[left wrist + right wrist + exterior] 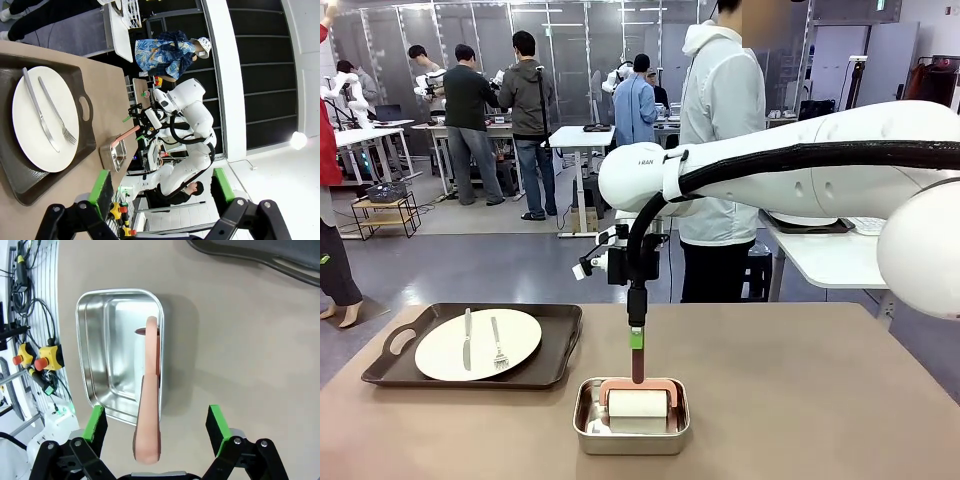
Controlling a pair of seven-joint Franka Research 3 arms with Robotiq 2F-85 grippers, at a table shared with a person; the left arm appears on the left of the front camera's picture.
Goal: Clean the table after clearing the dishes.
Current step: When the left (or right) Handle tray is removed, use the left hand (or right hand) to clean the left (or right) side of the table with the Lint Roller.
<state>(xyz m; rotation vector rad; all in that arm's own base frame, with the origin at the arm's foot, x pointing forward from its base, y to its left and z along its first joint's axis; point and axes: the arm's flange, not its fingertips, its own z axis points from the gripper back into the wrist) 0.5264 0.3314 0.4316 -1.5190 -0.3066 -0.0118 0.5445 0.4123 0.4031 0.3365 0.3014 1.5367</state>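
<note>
Right tool (156, 422): is hanging spread wide above the pan (85, 360), pinching nothing.
Roller handle (148, 405): is standing up from the pan, between that tool's fingers (96, 422).
Left tool (161, 187): is hovering spread, farther from the pan.
Plate (478, 343): is lying on the dark tray, left of the pan.

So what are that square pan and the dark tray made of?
The pan looks like polished steel: shiny, mirror-like walls. The tray looks like dark matte plastic, maybe coated wood: dull, textured, with cut-out handles.
</note>
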